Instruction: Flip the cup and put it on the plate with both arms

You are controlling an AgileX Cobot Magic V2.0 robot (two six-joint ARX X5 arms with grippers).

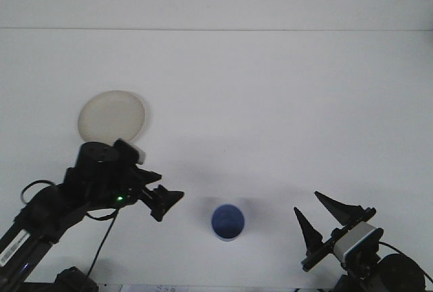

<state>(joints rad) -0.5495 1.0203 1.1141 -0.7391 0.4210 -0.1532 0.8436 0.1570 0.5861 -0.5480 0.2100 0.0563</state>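
Seen from the front camera, a white desk (270,103) stretches away to a straight far edge, carrying only two objects. A blue cup (227,222) stands mouth-up near the desk's near edge, roughly midway along it, its round rim and blue interior facing the lens. A cream-coloured plate (114,115) lies flat toward the left side of the desk, well apart from the cup and farther from the camera. The left arm (61,201) reaches in from the near left corner, its black housing lying in front of the plate's near rim and hiding a little of it, a green indicator light glowing on its body. The left gripper (167,201) points toward the cup from the cup's left, near it but not touching; its dark fingers are spread wide apart, with nothing held between them. At the near right corner, the right gripper (326,217) sits low, its two black pointed fingers (308,228) spread wide apart with nothing between them, a grey block fixed behind them. It stands to the right of the cup, clear of it. A soft shadow falls across the desk surface behind the cup and the left arm.
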